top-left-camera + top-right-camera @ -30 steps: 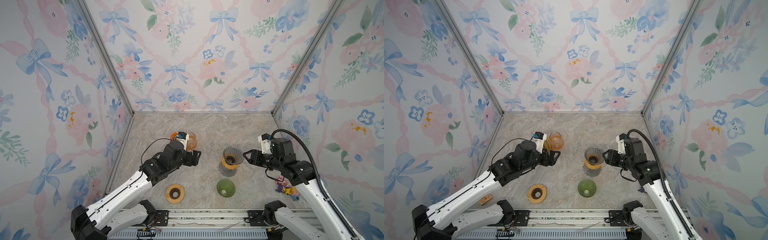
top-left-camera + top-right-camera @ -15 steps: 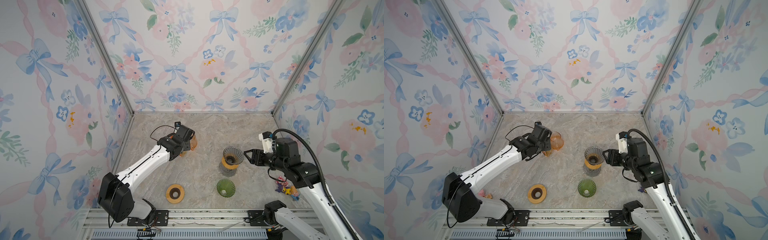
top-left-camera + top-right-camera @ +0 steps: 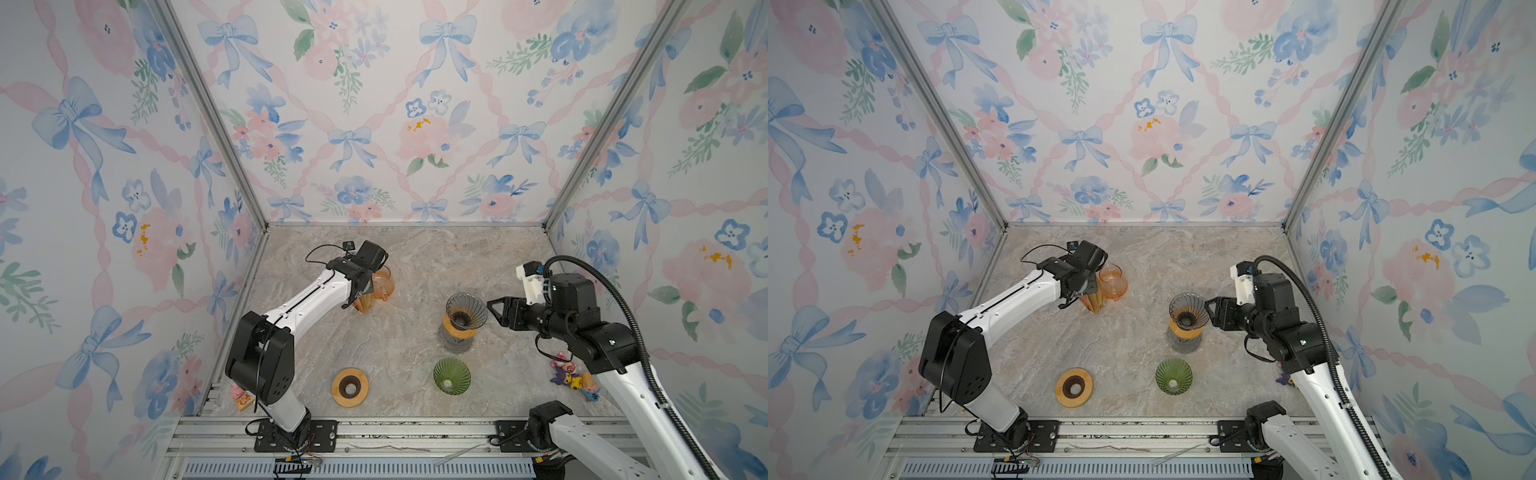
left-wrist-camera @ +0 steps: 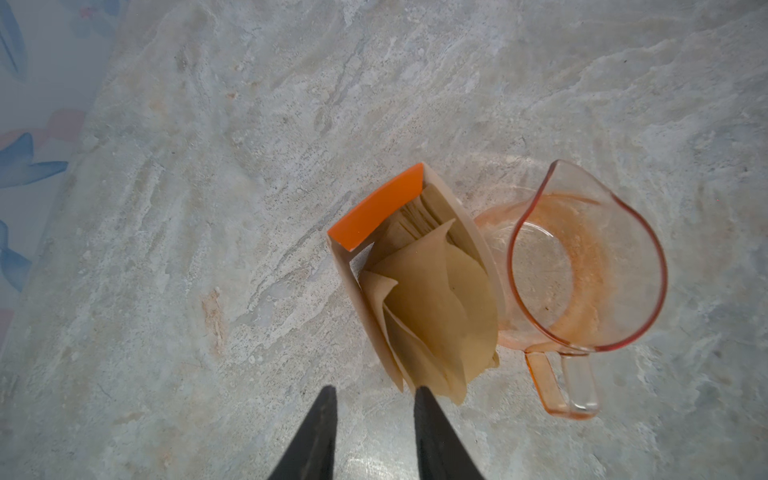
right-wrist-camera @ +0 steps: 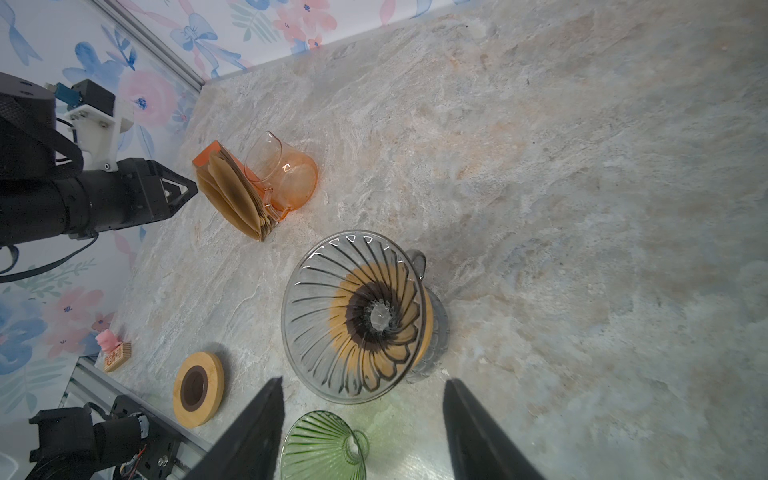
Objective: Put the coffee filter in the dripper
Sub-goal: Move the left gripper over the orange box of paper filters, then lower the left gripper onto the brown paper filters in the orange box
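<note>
filters point(image 4: 432, 299) of thin tan paper, loose in orange holder point(image 4: 376, 208)

My left gripper point(image 4: 374, 388) shows only as two dark fingers point(image 4: 313, 436) cut off by the frame edge; whether one touches the paper filters point(image 4: 436, 311) just beside the orange jug point(image 4: 582, 270), I cannot tell. Well apart from the jug, the green dripper point(image 5: 322, 449) is cropped, and small toys point(image 3: 573, 376) partly behind my right arm are too small to identify.

Left gripper point(image 3: 1071, 301) at coffee filters point(image 3: 1093, 302); right gripper point(image 3: 1210, 311) beside dripper point(image 3: 1187, 312).
</note>
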{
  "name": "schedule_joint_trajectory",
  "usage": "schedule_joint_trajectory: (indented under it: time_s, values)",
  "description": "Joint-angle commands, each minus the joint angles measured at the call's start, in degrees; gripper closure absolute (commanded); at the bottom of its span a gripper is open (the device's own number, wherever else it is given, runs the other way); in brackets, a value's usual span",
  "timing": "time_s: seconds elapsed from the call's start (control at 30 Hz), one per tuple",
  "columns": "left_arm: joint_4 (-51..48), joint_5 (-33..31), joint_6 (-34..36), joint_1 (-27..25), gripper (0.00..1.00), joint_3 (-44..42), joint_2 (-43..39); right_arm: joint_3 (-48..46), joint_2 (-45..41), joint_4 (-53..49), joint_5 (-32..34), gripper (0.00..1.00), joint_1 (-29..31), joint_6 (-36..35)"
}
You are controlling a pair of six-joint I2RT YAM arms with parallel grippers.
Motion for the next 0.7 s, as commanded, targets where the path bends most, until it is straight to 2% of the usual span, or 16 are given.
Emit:
schedule_joint_trajectory:
  time_s: [0.0,0.17,0.67]
  values:
    - [-1.2,0.3,-0.6,0.6,0.67,1.7,1.6,1.1,0.3,1.0,0.2,0.37,-0.7,-0.7]
    - [-1.1,0.6,-0.6,1.2,0.68,2.1,2.7,0.9,0.7,1.1,0.2,0.37,-0.7,-0.7]
    - [-0.1,1.7,-0.3,2.4,0.83,2.9,5.8,1.5,1.8,0.9,0.1,0.37,-0.8,-0.7]
